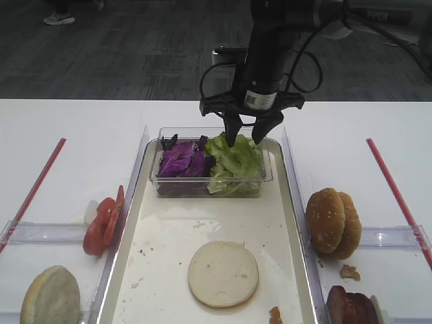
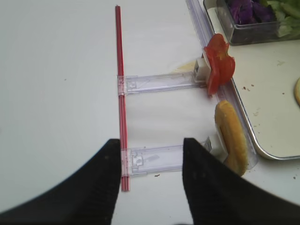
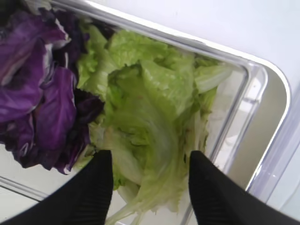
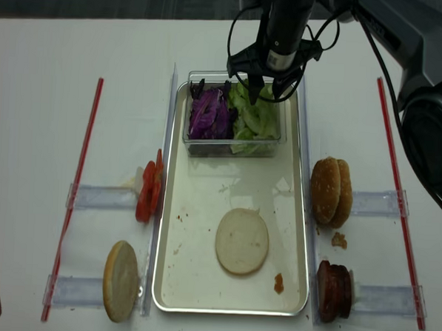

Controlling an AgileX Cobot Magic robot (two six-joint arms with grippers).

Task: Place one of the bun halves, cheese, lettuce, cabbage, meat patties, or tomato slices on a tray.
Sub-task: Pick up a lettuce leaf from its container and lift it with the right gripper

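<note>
Plainly, little writing can be read: a white label on the right arm's wrist and pale lettering on its upper link are both too blurred to make out. The right claw point(image 1: 244, 133) hangs with its jaws well apart over the lettuce point(image 1: 233, 162), fingertips at or just above the leaves and nothing gripped between them. The lettuce lies in a clear tub point(image 1: 268, 164) beside the purple cabbage point(image 1: 179, 162), at the far end of the tray point(image 1: 295, 223). One pale bun half point(image 1: 223, 273) lies flat on the tray. On the bench point(image 1: 74, 135), tomato slices point(image 1: 102, 221) stand left of the tray, seeded bun halves point(image 1: 332, 223) right. The meat patties point(image 1: 351, 307) are cut off at the frame's bottom edge. The left claw point(image 2: 150, 161) shows only dark fingertips, spread and empty, over a red straw point(image 2: 121, 93).
</note>
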